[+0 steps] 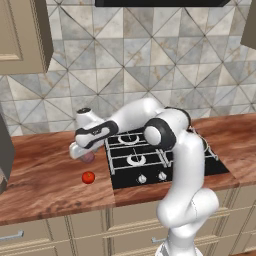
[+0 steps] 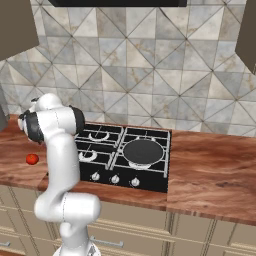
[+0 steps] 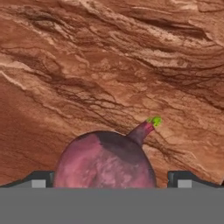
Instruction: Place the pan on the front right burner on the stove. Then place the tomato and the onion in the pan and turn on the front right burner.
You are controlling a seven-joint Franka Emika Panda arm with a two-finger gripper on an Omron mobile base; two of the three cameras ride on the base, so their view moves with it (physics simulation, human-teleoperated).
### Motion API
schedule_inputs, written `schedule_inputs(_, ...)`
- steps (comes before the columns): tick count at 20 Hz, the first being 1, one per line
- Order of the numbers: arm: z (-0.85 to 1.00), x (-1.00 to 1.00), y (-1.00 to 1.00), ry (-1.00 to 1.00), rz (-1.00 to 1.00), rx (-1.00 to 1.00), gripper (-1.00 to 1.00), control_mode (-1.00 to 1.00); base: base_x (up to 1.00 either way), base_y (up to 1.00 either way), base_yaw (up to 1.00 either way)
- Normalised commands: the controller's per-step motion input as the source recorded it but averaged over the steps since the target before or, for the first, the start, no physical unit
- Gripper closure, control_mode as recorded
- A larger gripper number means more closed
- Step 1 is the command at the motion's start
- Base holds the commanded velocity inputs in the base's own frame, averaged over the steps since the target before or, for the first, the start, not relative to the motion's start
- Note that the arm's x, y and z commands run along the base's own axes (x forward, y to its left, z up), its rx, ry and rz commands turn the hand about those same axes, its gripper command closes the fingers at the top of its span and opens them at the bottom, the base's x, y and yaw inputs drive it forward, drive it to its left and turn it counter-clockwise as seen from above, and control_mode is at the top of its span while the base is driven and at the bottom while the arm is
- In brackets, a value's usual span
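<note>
The dull purplish-pink onion (image 3: 105, 162), with a small green tip, lies on the wooden counter between my two fingertips (image 3: 41, 179). My gripper (image 3: 111, 179) is open and low around it, and a small gap shows at the right tip. In the left base view the gripper (image 1: 82, 152) hangs over the onion (image 1: 88, 158), left of the stove (image 1: 150, 170). The red tomato (image 1: 88, 177) rests on the counter just in front of it. The pan (image 2: 143, 151) sits on the front right burner (image 2: 161, 161), dark and round.
Small silver knobs (image 2: 115, 179) line the stove's front edge. Wooden counter (image 2: 210, 165) stretches on both sides of the cooktop. A tiled wall stands behind, and a cabinet (image 1: 22, 35) hangs at the upper left. My arm's elbow (image 1: 162, 132) arches over the left burners.
</note>
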Motion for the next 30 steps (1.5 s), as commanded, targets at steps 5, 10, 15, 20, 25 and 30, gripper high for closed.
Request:
schedule_inputs(5, -0.18, 0.0, 0.0, 0.05, 0.0, -0.09, 1.0, -1.0, 0.0, 0.0, 0.0)
schedule_inputs(10, -0.04, 0.0, 0.01, 0.06, 0.0, -0.07, 1.0, -1.0, 0.0, 0.0, 0.0)
schedule_inputs(15, 0.56, -0.08, -0.18, -0.03, 0.0, -0.01, 1.0, -1.0, 0.0, 0.0, 0.0)
schedule_inputs(20, 0.54, -0.15, -0.41, -0.04, -0.04, 0.0, 1.0, -1.0, 0.0, 0.0, 0.0)
schedule_inputs(25, 0.54, -0.03, -0.61, -0.05, -0.07, 0.0, 1.0, -1.0, 0.0, 0.0, 0.0)
schedule_inputs(30, 0.46, 0.0, -0.65, -0.06, -0.08, 0.0, 1.0, -1.0, 0.0, 0.0, 0.0)
